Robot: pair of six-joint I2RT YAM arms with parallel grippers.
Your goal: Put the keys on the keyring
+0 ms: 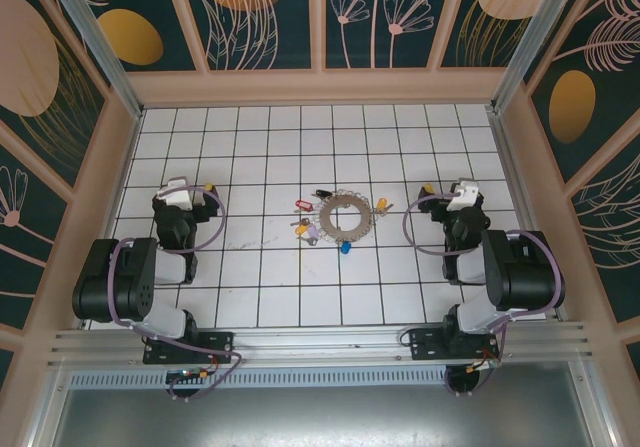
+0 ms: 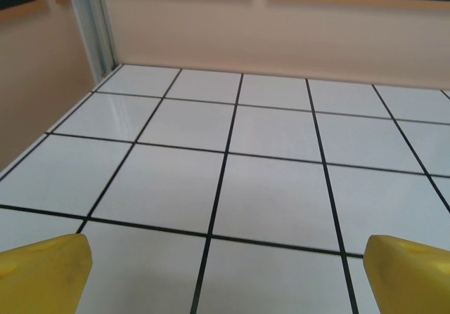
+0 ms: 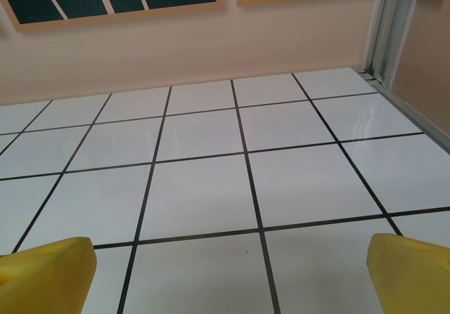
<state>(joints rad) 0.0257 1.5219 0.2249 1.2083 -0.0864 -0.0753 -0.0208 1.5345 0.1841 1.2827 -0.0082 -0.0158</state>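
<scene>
Noted keys (image 1: 305,229) loose round keyring (image 1: 343,214) at centre of table (image 1: 250,297), left gripper (image 2: 226,270) and right gripper (image 3: 230,270) splayed empty (flanking, presumably for reach).

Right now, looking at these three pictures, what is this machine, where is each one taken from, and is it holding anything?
Two robot arms are bolted at the near edge of a white tiled table. The top picture looks down from above; the others come from a camera on each wrist, yellow fingers at the bottom corners. The left end effector and right end effector are open and hold nothing. Between them lies a grey keyring with coloured keys lying around it.
</scene>
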